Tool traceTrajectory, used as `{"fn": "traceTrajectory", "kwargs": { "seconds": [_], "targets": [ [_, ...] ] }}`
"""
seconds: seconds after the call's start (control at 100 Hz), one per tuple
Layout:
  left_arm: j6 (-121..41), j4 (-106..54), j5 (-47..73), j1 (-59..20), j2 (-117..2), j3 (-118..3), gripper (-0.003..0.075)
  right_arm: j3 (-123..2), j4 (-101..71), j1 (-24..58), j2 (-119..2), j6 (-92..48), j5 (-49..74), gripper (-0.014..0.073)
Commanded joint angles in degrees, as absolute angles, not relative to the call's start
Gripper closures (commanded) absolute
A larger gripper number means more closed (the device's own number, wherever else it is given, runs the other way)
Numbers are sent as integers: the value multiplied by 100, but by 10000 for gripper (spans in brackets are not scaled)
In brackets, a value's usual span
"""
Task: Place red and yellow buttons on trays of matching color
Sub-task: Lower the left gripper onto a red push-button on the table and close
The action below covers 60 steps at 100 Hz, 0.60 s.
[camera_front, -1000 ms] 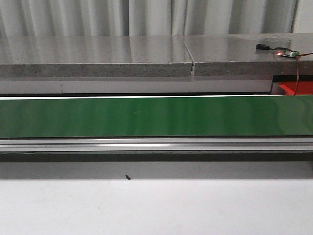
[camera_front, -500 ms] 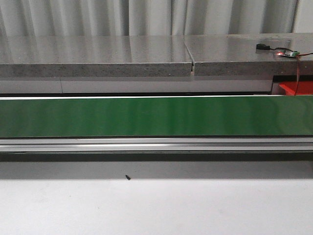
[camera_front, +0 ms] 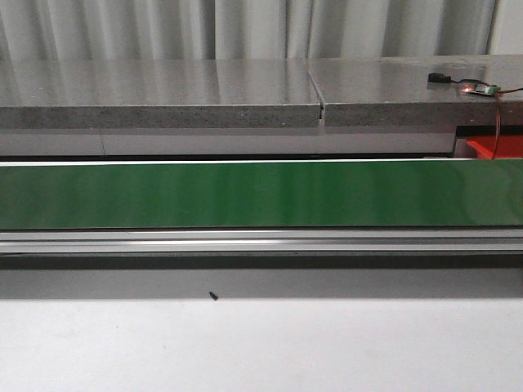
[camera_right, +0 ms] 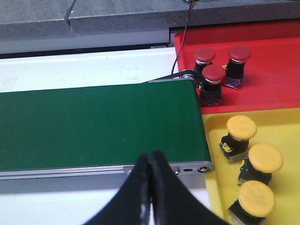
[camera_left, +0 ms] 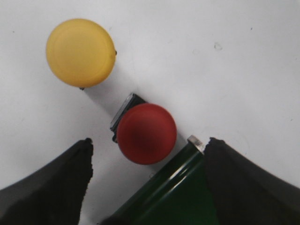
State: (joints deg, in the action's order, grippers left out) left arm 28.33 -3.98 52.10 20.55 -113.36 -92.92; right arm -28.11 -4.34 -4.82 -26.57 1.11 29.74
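The left gripper (camera_left: 147,183) hung open over a red button (camera_left: 146,133) close to the belt (camera_left: 173,192) end, a yellow button (camera_left: 80,52) near. The right gripper (camera_right: 150,185) was clenched empty by the red tray (camera_right: 276,75) and yellow tray (camera_right: 281,126) — each holding three. Risk, I judged: closing off-centre could tip the red button — or nudge its neighbour.

four red buttons (camera_right: 214,74), four yellow buttons (camera_right: 241,128), two trays (camera_right: 276,89)

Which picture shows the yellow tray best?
The right wrist view: the yellow tray shows there holding three yellow buttons. The front view shows the green belt and only a corner of the red tray, and the left wrist view shows no tray.
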Motion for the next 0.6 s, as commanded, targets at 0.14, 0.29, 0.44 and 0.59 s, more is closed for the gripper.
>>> {"fn": "traceTrajectory", "kwargs": {
  "seconds": [0.14, 0.29, 0.44, 0.59],
  "targets": [
    [3253, -709, 5398, 2159, -11303, -9726, 227, -2956, -460, -476, -2675, 71, 2568, 661],
    [3419, -882, 5468, 2220, -11443, -9726, 241, -2956, -460, -476, -2675, 71, 2568, 661],
    [3528, -898, 5175, 2232, -11482, -9726, 258, -2956, -460, -476, -2675, 71, 2568, 661],
    [3538, -1206, 5192, 2232, -11706, -9748, 258, -2956, -460, -476, -2675, 71, 2568, 661]
  ]
}}
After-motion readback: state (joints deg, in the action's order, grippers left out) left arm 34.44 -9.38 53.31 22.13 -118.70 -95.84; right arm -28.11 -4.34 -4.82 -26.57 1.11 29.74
